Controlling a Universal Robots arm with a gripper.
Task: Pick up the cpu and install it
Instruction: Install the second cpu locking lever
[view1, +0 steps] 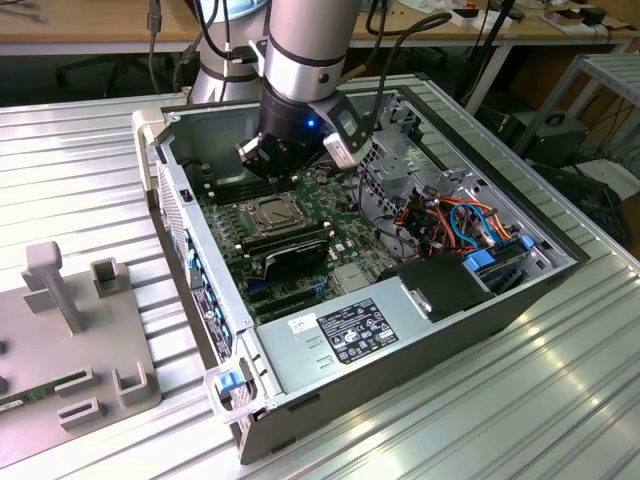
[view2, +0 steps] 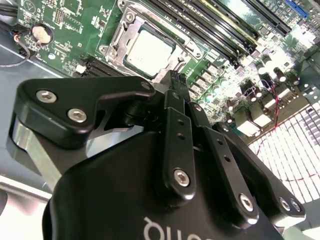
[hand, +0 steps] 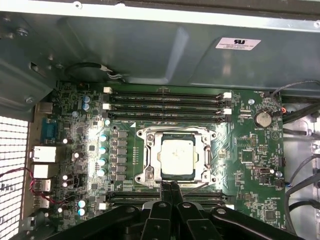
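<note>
A ribbed metal table (view1: 560, 400) carries an open computer case (view1: 400, 340), with wooden benches and cables behind it. On the exterior view's left stands a grey fixture block (view1: 70, 330) with upright posts. Inside the case lies the green motherboard (hand: 250, 165), long black memory slots on either side of the socket (hand: 150, 155). The cpu (hand: 176, 156) sits flat in that socket, its pale silver top framed by the metal bracket; in the second wrist view the cpu (view2: 149, 51) shows the same way. The gripper (hand: 168, 186) hangs above the board at the socket's edge, its two black fingers (view2: 180, 127) pressed together with nothing between them, clear of the chip. In the exterior view the arm (view1: 305, 50) reaches down into the far part of the case, and orange and blue cables (view1: 460, 225) crowd the right side beside the power supply (view1: 360, 330).
</note>
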